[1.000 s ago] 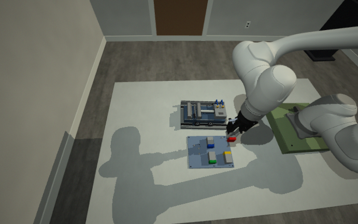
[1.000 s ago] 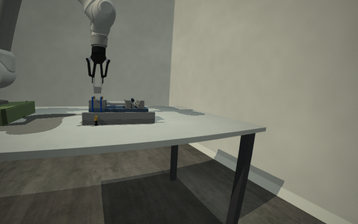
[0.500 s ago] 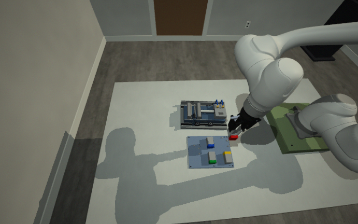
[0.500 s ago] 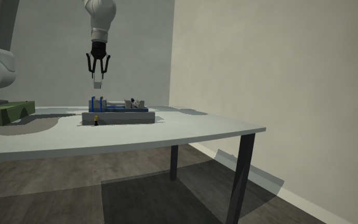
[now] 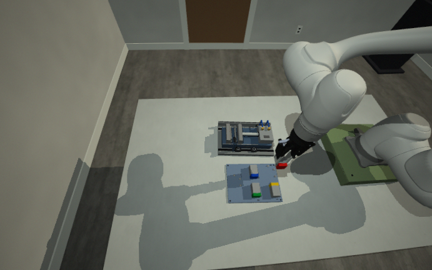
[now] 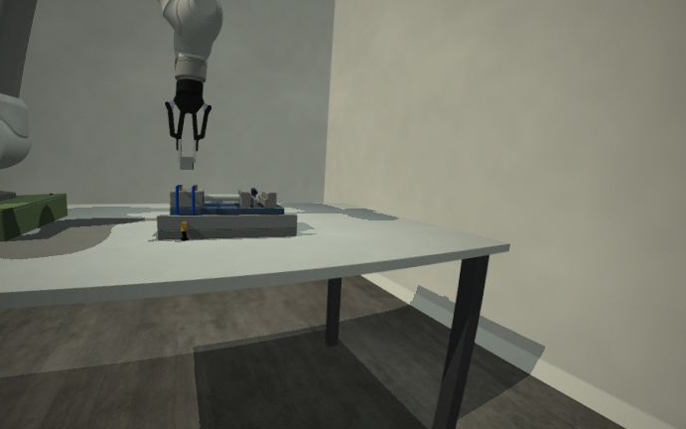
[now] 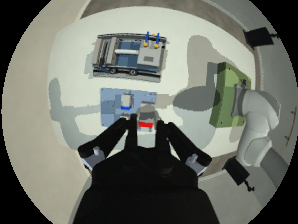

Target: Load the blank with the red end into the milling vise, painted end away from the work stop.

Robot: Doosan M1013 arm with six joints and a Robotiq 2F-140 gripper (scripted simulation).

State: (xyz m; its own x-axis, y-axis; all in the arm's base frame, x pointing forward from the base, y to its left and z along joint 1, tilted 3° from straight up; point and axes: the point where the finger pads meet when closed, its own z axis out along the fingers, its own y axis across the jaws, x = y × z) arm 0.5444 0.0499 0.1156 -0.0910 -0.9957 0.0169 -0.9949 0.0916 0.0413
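A: What does the top view show, biggest things first?

B: A white table (image 5: 177, 208) fills most of it, and the white arm (image 5: 327, 90) reaches in from three o'clock, standing on a green base (image 5: 348, 174). At the table's middle sits the vise (image 5: 246, 139), and directly at six o'clock from it lies the blue plate (image 5: 236, 187).

A: And what lies on the plate?

B: Three grey blanks: one with a blue end (image 5: 254, 171) toward twelve o'clock, one with a green end (image 5: 256, 189) at six o'clock, one with a yellow end (image 5: 274, 189) at four o'clock.

A: Where is the red one?

B: The gripper (image 5: 286, 155) is clamped on the red-ended blank (image 5: 281, 165), which hangs in the air off the plate's one o'clock corner. In the side view the gripper (image 6: 188, 146) holds the blank (image 6: 187, 160) well above the vise (image 6: 227, 205), over its hose end. The wrist view shows the blank (image 7: 145, 124) pinched between the black fingers, red end facing the camera.
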